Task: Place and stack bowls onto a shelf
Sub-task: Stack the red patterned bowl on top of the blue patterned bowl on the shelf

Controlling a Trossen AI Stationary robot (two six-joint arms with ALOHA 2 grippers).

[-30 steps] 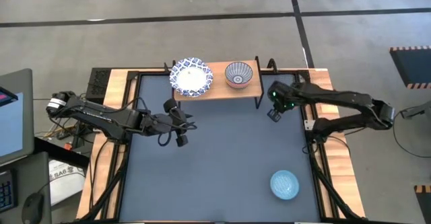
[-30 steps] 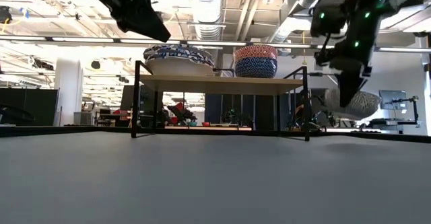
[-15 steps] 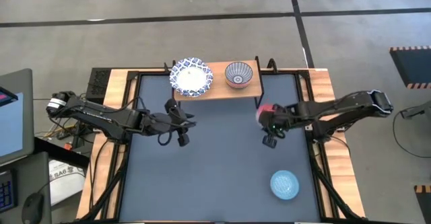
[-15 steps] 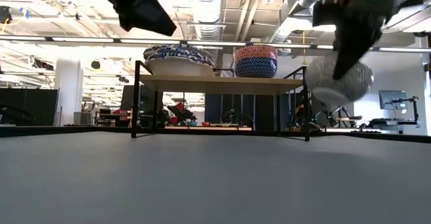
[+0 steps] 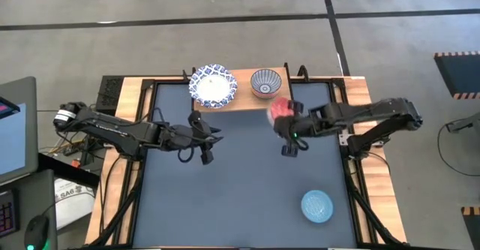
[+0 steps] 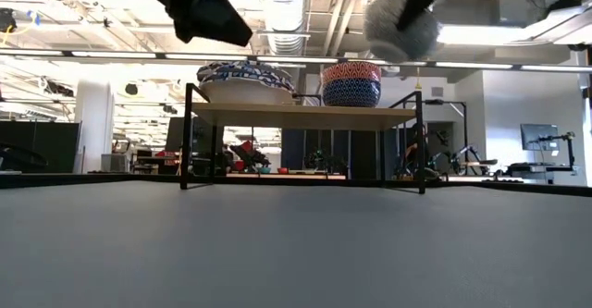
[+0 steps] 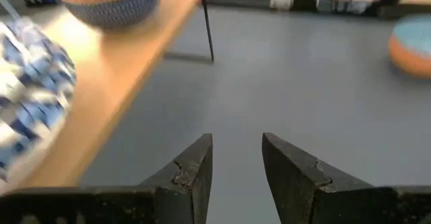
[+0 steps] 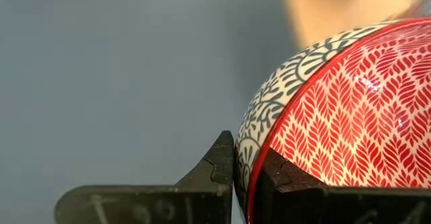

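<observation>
My right gripper [image 5: 286,122] is shut on a small bowl [image 5: 281,109], red inside and grey-patterned outside, held in the air just in front of the shelf's [image 5: 240,98] right half. In the low view this bowl [image 6: 400,26] hangs above shelf height. On the light-wood shelf sit a stack of wide white bowls with blue rims [image 5: 214,86] and a small grey-blue bowl [image 5: 264,82] nested on another small one [image 6: 351,82]. A light blue bowl [image 5: 316,206] rests on the table near its right near corner. My left gripper [image 5: 210,140] is open in front of the shelf's left end, touching nothing. My right gripper pinches the red bowl's rim [image 8: 250,163], one finger [image 8: 219,163] on the grey-patterned outside and one [image 8: 283,177] on the red inside. The bowl is lifted clear of table and shelf and sits tilted in the hold.
The shelf's thin black legs [image 6: 419,141] stand at the far edge of the dark-blue tabletop [image 5: 240,197]. A wooden frame with black rails [image 5: 352,175] borders the table. The left wrist view shows the shelf edge [image 7: 128,69] close beside my left fingers.
My right gripper has carried the red bowl from beside the shelf's right end toward the table's left and upward, swinging out in front of the shelf; the bowl now hangs above shelf height. My left arm has stayed almost still.
</observation>
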